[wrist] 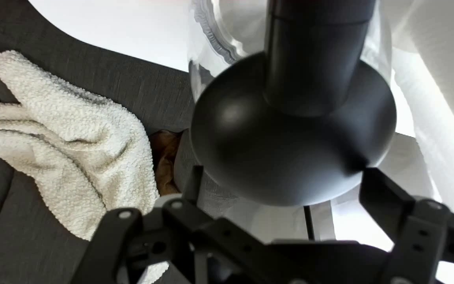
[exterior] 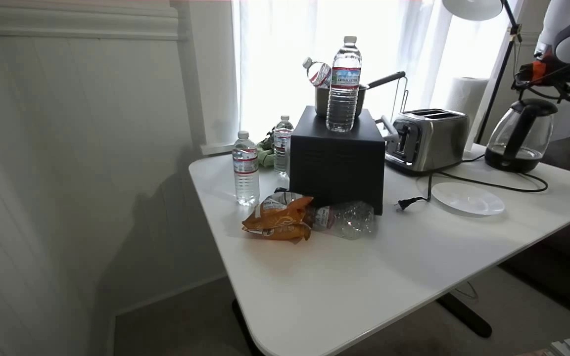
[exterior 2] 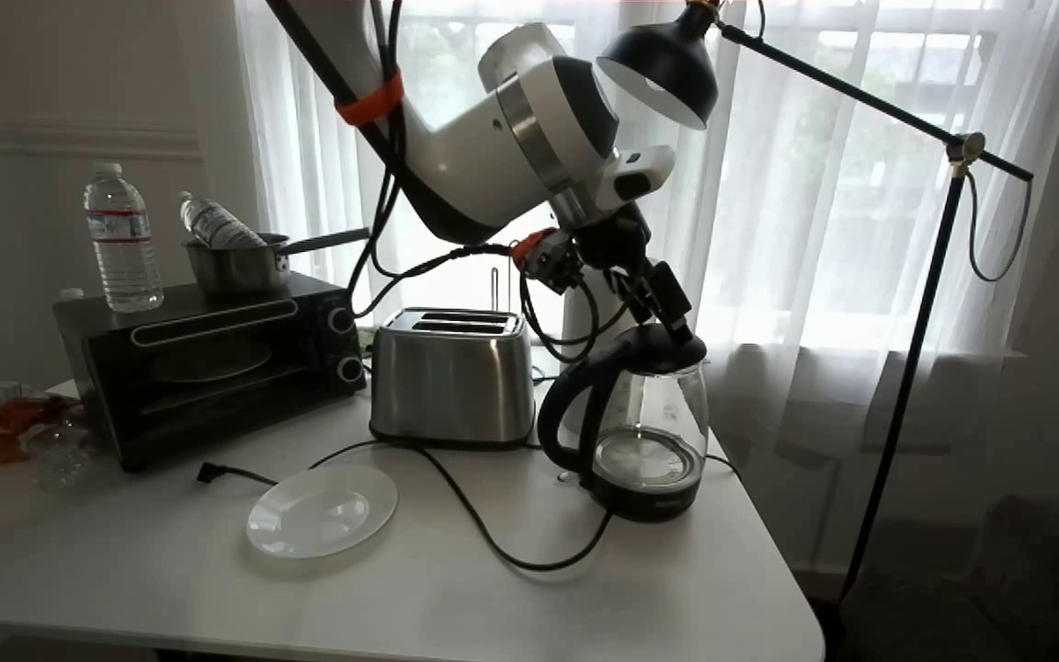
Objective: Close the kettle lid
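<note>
The kettle has a clear glass body, black handle and black base, and stands upright near the table's end in both exterior views (exterior: 542,129) (exterior 2: 677,405). Its round black lid (exterior 2: 681,352) lies level across the top, with no gap that I can see. It fills the middle of the wrist view (wrist: 258,146), with the handle running up from it. My gripper (wrist: 283,172) is open and empty, fingers spread on either side of the lid's near rim. In an exterior view the gripper (exterior 2: 663,317) is just above the lid. Whether a fingertip touches it I cannot tell.
A chrome toaster (exterior 2: 456,386) stands beside the kettle, with a paper towel roll (exterior: 468,99) behind. A black cord (exterior 2: 474,515) and a white plate (exterior 2: 323,512) lie in front. A black toaster oven (exterior 2: 217,368) bears a pot and bottle. A lamp (exterior 2: 663,74) hangs near the arm.
</note>
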Available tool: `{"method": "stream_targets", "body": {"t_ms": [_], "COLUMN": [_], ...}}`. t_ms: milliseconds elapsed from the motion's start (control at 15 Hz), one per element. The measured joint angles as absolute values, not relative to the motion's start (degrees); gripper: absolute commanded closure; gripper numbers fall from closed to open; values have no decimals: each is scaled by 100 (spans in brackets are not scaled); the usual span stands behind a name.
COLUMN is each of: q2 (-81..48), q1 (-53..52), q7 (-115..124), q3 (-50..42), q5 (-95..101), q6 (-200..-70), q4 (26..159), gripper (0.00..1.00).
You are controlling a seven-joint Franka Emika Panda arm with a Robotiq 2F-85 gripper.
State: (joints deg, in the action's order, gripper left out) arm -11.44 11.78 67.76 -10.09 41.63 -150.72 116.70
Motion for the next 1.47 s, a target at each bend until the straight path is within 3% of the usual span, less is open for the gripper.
{"method": "stream_targets", "body": {"t_ms": [867, 1467], "q2": [-1356, -250], "q1": [914, 777], "q7": [6345, 4614], "q3": [-1301, -947], "q5": [3471, 1512], "q6": [-14890, -12691], "q4": [11325, 11337], "gripper": [0, 0]}}
